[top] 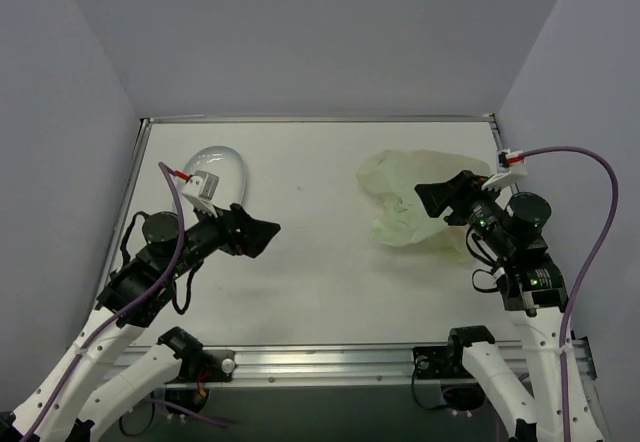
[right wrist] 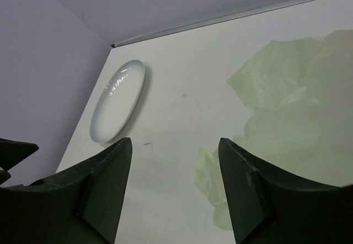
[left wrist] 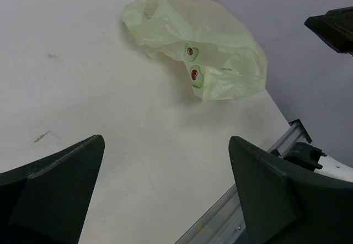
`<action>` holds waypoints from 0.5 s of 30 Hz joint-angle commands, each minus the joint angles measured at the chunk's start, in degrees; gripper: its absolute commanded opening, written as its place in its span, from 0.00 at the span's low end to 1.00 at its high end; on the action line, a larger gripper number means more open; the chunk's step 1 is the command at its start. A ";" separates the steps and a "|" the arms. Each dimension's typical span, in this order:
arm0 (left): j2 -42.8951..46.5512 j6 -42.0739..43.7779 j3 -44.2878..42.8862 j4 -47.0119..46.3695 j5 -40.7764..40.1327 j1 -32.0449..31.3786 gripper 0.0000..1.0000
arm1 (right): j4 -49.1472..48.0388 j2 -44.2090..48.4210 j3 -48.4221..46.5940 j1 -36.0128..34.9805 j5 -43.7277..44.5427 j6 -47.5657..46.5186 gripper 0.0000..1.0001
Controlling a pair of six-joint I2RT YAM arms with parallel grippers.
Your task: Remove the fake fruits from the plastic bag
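A pale green plastic bag [top: 398, 194] lies crumpled on the white table at the right; it also shows in the left wrist view [left wrist: 220, 40] and the right wrist view [right wrist: 298, 111]. Two small red-brown round spots [left wrist: 193, 74] ringed in green show on the bag's side; I cannot tell whether they are fruits inside or print. No loose fake fruits are visible. My right gripper [top: 430, 199] [right wrist: 175, 142] is open and empty, above the bag's near right part. My left gripper [top: 262, 234] [left wrist: 166, 139] is open and empty over bare table, well left of the bag.
A white oval dish [top: 226, 169] [right wrist: 117, 100] lies at the back left, partly behind my left wrist. Grey walls close in the table on three sides. An aluminium rail [top: 330, 359] runs along the near edge.
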State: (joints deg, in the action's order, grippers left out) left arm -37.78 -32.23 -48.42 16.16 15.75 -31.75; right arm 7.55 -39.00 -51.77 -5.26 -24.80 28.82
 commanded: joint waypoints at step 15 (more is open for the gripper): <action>-20.47 -12.77 1.15 -20.47 -5.62 -3.92 0.97 | 10.20 -30.15 -16.96 -40.62 59.77 -11.76 0.63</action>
State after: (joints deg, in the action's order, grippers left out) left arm -51.99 -42.24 -43.75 1.50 14.39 -33.28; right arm 15.46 -65.23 -65.65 -44.53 17.58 20.97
